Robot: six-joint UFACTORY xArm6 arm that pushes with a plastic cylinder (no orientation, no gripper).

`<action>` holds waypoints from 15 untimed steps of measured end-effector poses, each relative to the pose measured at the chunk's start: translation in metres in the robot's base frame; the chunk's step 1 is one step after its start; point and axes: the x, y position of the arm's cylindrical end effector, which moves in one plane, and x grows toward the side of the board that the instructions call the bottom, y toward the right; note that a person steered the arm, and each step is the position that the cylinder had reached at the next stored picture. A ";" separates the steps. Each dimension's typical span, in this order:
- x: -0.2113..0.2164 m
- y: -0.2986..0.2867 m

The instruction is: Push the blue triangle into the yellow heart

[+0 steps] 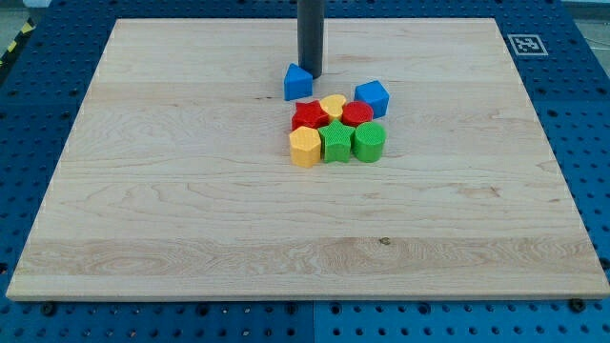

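The blue triangle (297,82) lies on the wooden board, up and to the left of a tight cluster of blocks. The yellow heart (333,105) sits at the top middle of that cluster, between two red blocks, a short gap down and right of the triangle. My tip (312,74) comes down from the view's top and rests right at the triangle's upper right edge, touching or nearly touching it.
The cluster holds a red block (308,116), a red block (357,114), a yellow block (304,147), a green block (335,142) and a green cylinder (369,141). A blue cube (372,98) sits at its upper right. The board (191,191) lies on a blue perforated table.
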 end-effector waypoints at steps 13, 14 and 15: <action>0.042 0.021; 0.029 0.022; 0.003 0.005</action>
